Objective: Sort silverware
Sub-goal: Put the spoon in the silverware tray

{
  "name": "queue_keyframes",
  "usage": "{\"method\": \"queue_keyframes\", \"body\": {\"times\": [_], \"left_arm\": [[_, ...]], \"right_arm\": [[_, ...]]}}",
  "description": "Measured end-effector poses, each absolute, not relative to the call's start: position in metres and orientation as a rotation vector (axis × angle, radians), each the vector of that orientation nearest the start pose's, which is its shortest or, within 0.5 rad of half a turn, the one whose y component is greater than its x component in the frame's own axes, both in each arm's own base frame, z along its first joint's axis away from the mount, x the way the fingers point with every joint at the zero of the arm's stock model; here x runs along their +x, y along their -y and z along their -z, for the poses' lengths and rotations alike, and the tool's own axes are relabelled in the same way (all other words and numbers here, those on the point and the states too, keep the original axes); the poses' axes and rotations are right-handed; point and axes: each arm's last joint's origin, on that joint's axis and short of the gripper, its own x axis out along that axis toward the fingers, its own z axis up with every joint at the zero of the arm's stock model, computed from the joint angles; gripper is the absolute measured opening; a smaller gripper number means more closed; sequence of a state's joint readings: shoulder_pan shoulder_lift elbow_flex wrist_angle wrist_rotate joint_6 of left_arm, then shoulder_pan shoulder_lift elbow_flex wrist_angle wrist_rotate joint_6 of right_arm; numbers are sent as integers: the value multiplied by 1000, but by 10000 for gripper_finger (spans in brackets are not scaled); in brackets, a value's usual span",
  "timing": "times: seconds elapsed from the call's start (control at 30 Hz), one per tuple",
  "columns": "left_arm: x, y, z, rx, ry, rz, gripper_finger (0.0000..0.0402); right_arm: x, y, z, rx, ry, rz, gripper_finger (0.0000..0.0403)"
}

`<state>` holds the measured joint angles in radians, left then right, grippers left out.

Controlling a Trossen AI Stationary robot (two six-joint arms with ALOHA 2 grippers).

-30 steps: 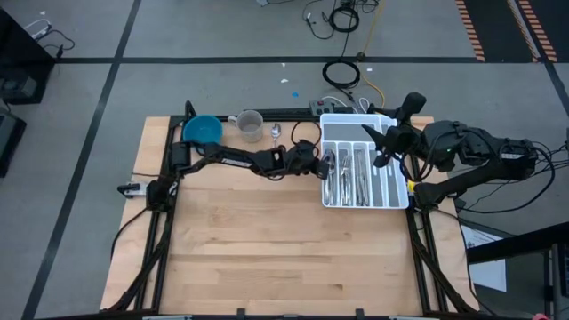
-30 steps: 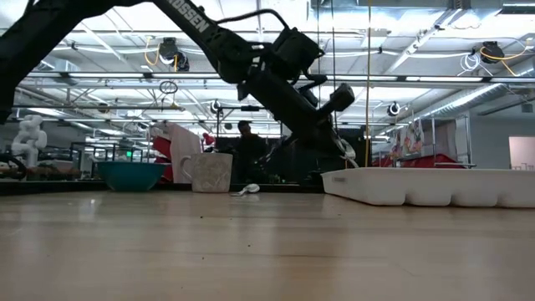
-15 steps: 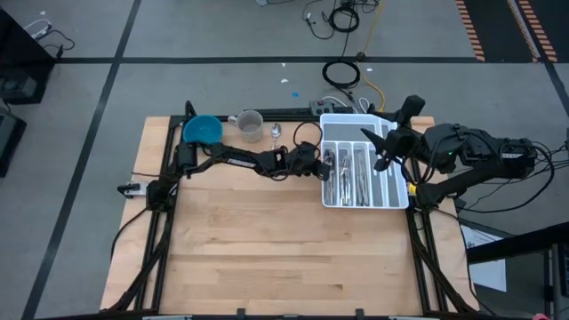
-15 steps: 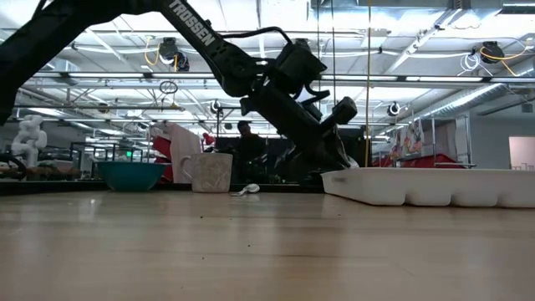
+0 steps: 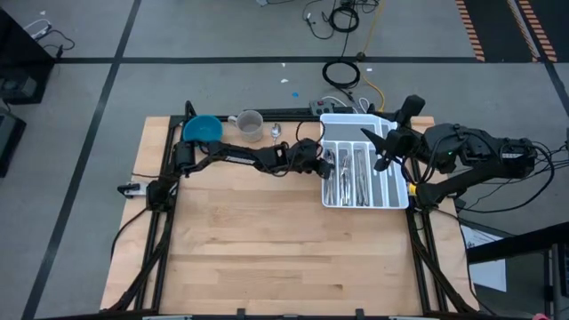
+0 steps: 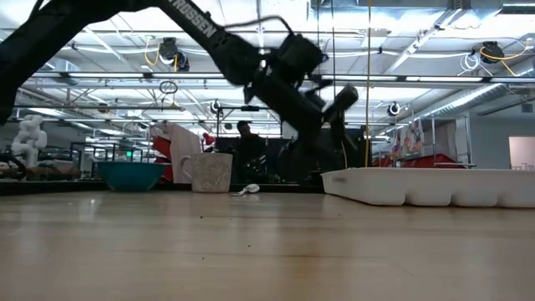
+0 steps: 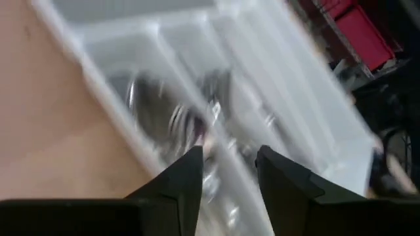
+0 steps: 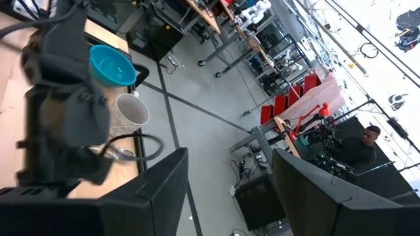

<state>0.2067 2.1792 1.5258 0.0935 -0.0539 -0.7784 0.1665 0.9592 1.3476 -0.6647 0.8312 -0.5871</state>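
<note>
The silverware (image 5: 344,174) lies in the left compartments of the white tray (image 5: 397,191) at the table's far right; in the left wrist view it is a blurred shiny heap (image 7: 164,118). One spoon (image 5: 276,132) lies on the table beside the mug. My left gripper (image 5: 320,160) hangs open just above the tray's left edge, slanting down, with nothing between its fingers (image 7: 190,170). My right gripper (image 5: 391,135) stands open, raised over the tray's far right corner, holding nothing.
A blue bowl (image 5: 203,131) and a pale mug (image 5: 251,125) stand at the far edge, left of the tray. Cables lie behind the tray. Bare wooden tabletop (image 5: 284,249) fills the near half. A person shows in the room beyond (image 6: 245,134).
My left gripper dipped toward the tray's left edge, opened, then rose a little. The pale shiny piece at its fingertips a second ago is no longer there.
</note>
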Motion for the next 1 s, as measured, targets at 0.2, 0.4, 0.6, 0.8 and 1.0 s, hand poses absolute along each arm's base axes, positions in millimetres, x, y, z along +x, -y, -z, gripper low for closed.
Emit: {"method": "queue_keyframes", "body": {"times": [0.2, 0.4, 0.6, 0.8, 1.0], "left_arm": [[460, -119, -230, -678, -471, -686, 148], [426, -159, -240, -586, -678, -979, 148], [413, -194, -212, -656, -737, -1092, 148], [420, -188, -192, -669, -784, -1100, 148], [415, -158, -175, -666, -970, -1172, 148]], "right_arm": [[157, -5, -443, -705, -451, 568, 210], [155, -4, -442, -708, -457, 567, 210], [155, -4, -442, -710, -458, 566, 210], [155, -4, -442, -710, -458, 566, 210], [155, -4, -443, -685, -450, 572, 210]]}}
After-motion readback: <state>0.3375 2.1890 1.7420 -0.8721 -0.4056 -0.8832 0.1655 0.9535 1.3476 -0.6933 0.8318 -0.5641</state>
